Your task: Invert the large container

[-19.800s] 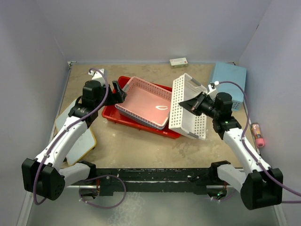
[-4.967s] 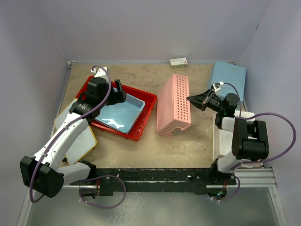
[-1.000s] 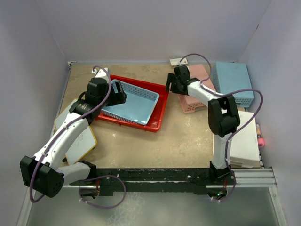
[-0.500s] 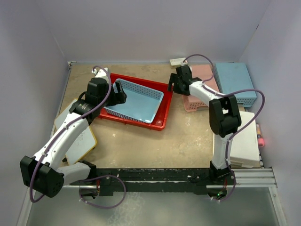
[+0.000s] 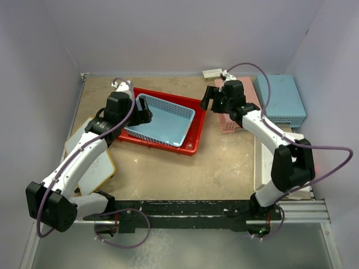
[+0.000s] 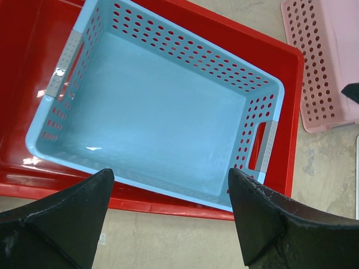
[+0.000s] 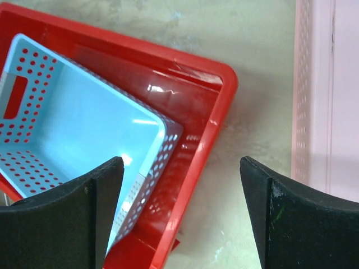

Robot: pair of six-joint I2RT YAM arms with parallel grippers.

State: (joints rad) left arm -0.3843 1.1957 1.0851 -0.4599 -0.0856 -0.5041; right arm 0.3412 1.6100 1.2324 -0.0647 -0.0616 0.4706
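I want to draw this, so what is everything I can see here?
large container: one, red, left-middle of the table
perforated basket: one, light blue, inside the large container
pink basket: one, pink, right of the large container
blue box: one, light blue, far right corner
white basket: one, white, right edge, partly under the right arm
small box: one, pale, by the back wall
flat boards: two it seems, whitish, one yellow-edged, under the left arm
left gripper: black, open over the perforated basket
right gripper: black, open over the large container's corner
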